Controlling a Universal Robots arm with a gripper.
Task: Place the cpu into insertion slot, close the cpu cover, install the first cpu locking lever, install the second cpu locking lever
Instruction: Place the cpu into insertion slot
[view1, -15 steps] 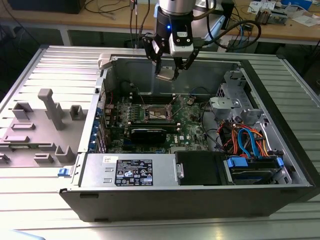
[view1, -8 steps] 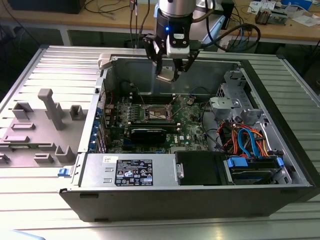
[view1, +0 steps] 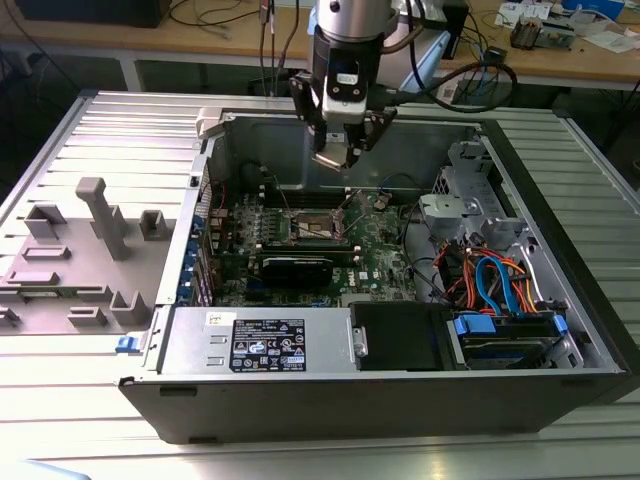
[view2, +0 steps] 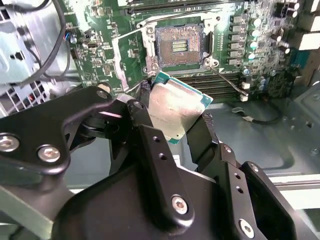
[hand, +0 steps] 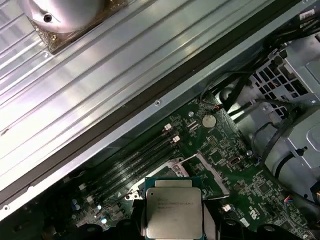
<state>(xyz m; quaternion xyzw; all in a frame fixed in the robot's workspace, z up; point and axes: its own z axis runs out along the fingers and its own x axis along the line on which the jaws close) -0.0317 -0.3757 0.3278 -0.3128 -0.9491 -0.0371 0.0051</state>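
My gripper (view1: 338, 155) hangs above the open computer case, shut on the cpu (view2: 177, 107), a flat silver-grey square with a green edge. In the second wrist view the black fingers (view2: 145, 115) clamp the chip on two opposite sides. The insertion slot (view2: 179, 46) lies bare on the green board beyond the chip, brownish contacts showing. Beside it the cpu cover (view2: 131, 57) stands swung open. A thin locking lever (view2: 229, 82) sticks out loose near the socket. From the exterior view the socket (view1: 320, 228) is below and slightly in front of the gripper. The chip (hand: 173, 210) also shows in the first wrist view.
Long memory slots (view2: 210, 82) flank the socket. A black card (view1: 297, 268) lies in front of it, with the power supply (view1: 260, 340) nearer still. A drive cage with blue and orange cables (view1: 500, 290) fills the exterior view's right. A grey fixture tray (view1: 90, 240) sits outside the case.
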